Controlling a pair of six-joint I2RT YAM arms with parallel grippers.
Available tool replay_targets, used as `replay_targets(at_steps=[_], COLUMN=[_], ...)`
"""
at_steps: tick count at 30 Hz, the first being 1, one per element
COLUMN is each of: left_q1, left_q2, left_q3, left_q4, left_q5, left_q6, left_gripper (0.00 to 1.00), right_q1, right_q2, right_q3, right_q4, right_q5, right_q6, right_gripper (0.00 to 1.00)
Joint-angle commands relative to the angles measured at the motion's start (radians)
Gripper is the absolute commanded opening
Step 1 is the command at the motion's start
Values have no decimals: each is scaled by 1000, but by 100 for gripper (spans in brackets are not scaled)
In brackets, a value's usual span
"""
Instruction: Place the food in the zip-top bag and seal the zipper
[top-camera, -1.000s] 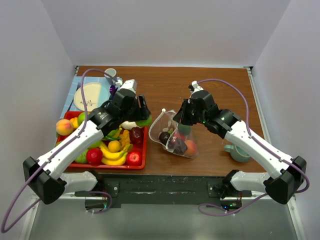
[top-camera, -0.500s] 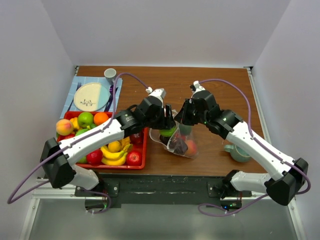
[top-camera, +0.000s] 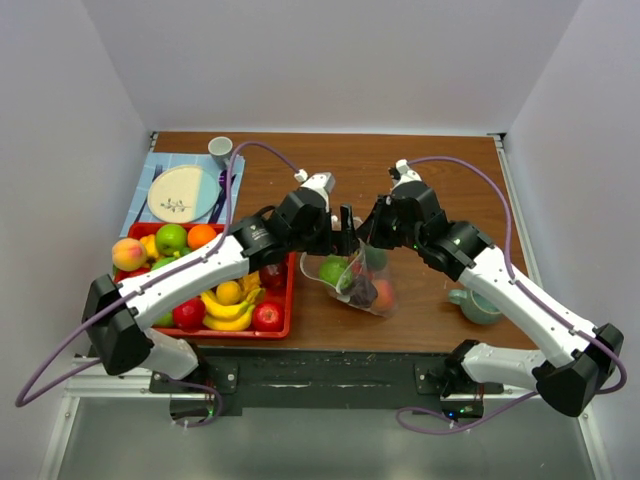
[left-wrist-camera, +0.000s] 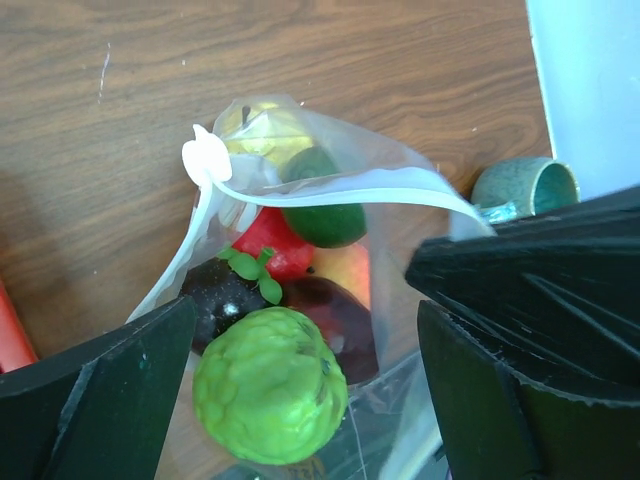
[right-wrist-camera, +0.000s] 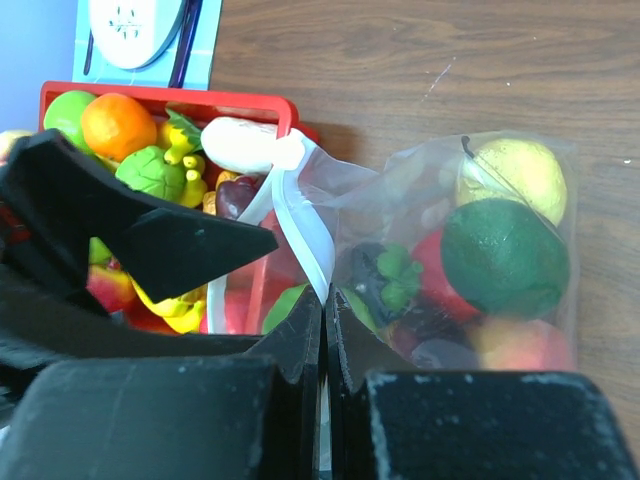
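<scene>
The clear zip-top bag lies mouth-up at the table's middle, next to the red tray. It holds a plum, a peach, a dark green fruit, a yellow one and a red one. My right gripper is shut on the white zipper strip and holds the mouth up. My left gripper hangs open over the mouth. In the left wrist view a bumpy green fruit lies free between its fingers, inside the bag. The zipper gapes open, with its white slider at one end.
A red tray at left holds a peach, a green apple, an orange, bananas and red apples. A plate and cup stand behind it. A teal mug sits right of the bag.
My left arm swung from over the tray to the bag mouth with the green fruit. Its jaws now stand open and the fruit lies in the bag. The right gripper kept hold of the zipper.
</scene>
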Motion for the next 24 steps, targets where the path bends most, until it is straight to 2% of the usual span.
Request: replay_targets(at_steps=[1, 3, 6, 8, 9, 10, 12, 13, 19, 21, 24], left_q1=[-4, -4, -2, -2, -2, -1, 18, 25, 67, 71, 96], left_q2=[-86, -114, -148, -188, -208, -227, -284, -303, -456, -482, -518], left_q3=[74, 95, 131, 141, 135, 117, 88, 44, -220, -268, -332], left_q4=[21, -8, -139, -224, -317, -373, -512, -546, -637, -669, -674], left_q5=[-33, -69, -157, -238, -331, -382, -467, -475, -438, -455, -491], left_q6=[0, -1, -15, -75, -108, -207, -300, -367, -533, -605, -638], left_gripper=[95, 92, 88, 80, 78, 77, 77, 77, 76, 76, 76], right_q1=[8, 6, 6, 6, 6, 6, 6, 8, 8, 6, 6], right_q2=[-22, -27, -35, -44, -48, -52, -58, -59, -59, -59, -61], right_q3=[42, 49, 80, 82, 77, 72, 62, 55, 29, 20, 6], right_q4=[-7, -25, -62, -63, -60, -57, -53, -44, -8, -2, 9], right_q5=[4, 16, 56, 58, 55, 52, 44, 41, 15, 0, -7], right_q6=[3, 0, -12, -14, -12, -14, -14, -12, -8, -8, -6], right_gripper=[0, 0, 0, 0, 0, 0, 0, 0, 0, 0, 0])
